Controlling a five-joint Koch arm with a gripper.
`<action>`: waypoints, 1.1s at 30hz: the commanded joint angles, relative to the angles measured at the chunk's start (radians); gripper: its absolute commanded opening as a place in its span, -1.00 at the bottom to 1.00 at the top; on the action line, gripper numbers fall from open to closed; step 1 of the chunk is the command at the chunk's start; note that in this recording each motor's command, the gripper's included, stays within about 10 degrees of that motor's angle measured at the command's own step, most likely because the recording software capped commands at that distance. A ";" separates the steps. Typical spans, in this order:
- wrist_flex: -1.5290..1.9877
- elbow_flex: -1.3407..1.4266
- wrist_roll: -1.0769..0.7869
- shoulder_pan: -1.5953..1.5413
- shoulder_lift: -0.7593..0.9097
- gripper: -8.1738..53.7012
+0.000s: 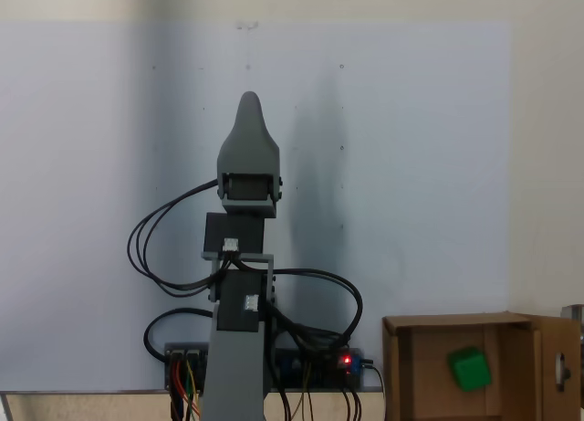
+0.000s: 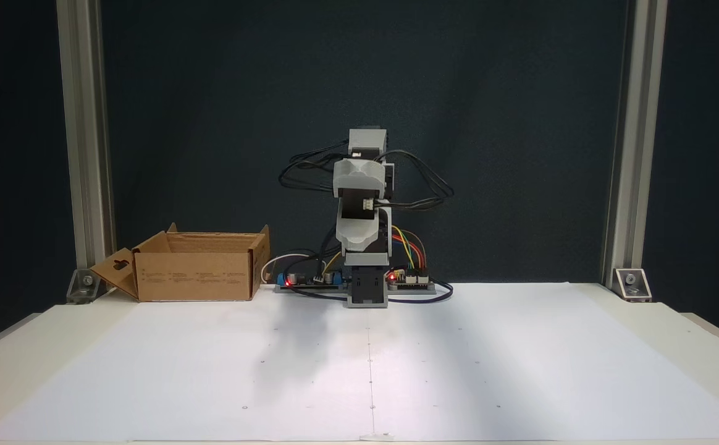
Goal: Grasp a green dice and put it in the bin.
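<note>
- Gripper (image 1: 247, 106) seen from above as a single grey pointed tip, the jaws stacked one behind the other, so I cannot tell how far apart they stand; nothing is seen in its hold.
- From the front, the gripper (image 2: 359, 238) points toward the camera, nearly level, again with no gap to read.
- Arm (image 2: 362, 204) reaches forward from its base over the table, black cables looping out on both sides.
- Circuit boards (image 2: 409, 279) with small red lights lie beside the base, coloured wires running up from them.
- Green dice (image 1: 469, 368) lies inside the cardboard bin (image 1: 398, 366), on its floor, toward the right side in that fixed view and well apart from the gripper.
- From the front, the bin (image 2: 196, 275) stands left of the arm's base, flaps open, at the back of the white table (image 2: 520, 371).
- Metal posts (image 2: 622, 154) rise at the table's back corners.
</note>
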 commanded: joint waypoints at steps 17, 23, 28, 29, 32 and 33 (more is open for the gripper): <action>-0.556 0.252 -0.025 0.025 0.114 0.77; -0.691 0.370 -0.041 0.054 0.112 0.76; -0.816 0.377 -0.029 0.015 0.109 0.72; -0.823 0.377 -0.025 0.012 0.109 0.71; -0.864 0.380 -0.017 -0.003 0.106 0.69; -0.864 0.388 -0.017 -0.011 0.106 0.69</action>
